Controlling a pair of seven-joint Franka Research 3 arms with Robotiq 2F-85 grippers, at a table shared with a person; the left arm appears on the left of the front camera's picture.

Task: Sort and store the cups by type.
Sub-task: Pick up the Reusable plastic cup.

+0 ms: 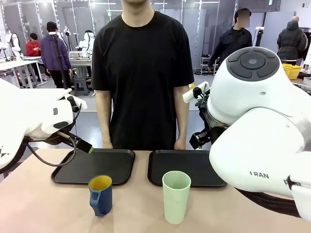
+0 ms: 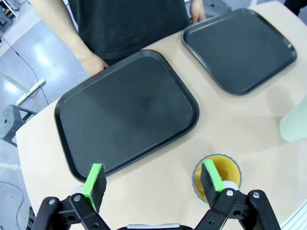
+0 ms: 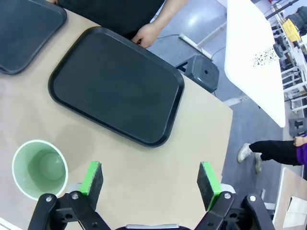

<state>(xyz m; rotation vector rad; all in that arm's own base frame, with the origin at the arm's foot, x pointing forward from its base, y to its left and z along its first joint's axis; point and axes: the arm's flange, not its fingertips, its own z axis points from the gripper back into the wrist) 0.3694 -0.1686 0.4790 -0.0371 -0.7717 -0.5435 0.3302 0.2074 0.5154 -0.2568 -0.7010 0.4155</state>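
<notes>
Smooth matt table, plastic-looking cups and trays, and glossy robot casing.

The table [image 1: 43, 208] has a smooth, matt beige top. The left tray [image 1: 109, 165] and right tray [image 1: 194, 170] look like black plastic, finely textured, with a soft sheen along their raised rims. The tumbler [image 1: 176, 196] is smooth pale-green plastic with a matt finish. The mug [image 1: 101, 195] is dark blue outside and yellow inside, with a dull sheen; plastic or ceramic cannot be told. The right arm [image 1: 252, 111] has a glossy, smooth white shell. On the left gripper [image 2: 153, 166], the green pads [image 2: 95, 184] look rubbery and slightly rough, set on matt black links. The person's T-shirt [image 1: 141, 73] is matt black cloth.
</notes>
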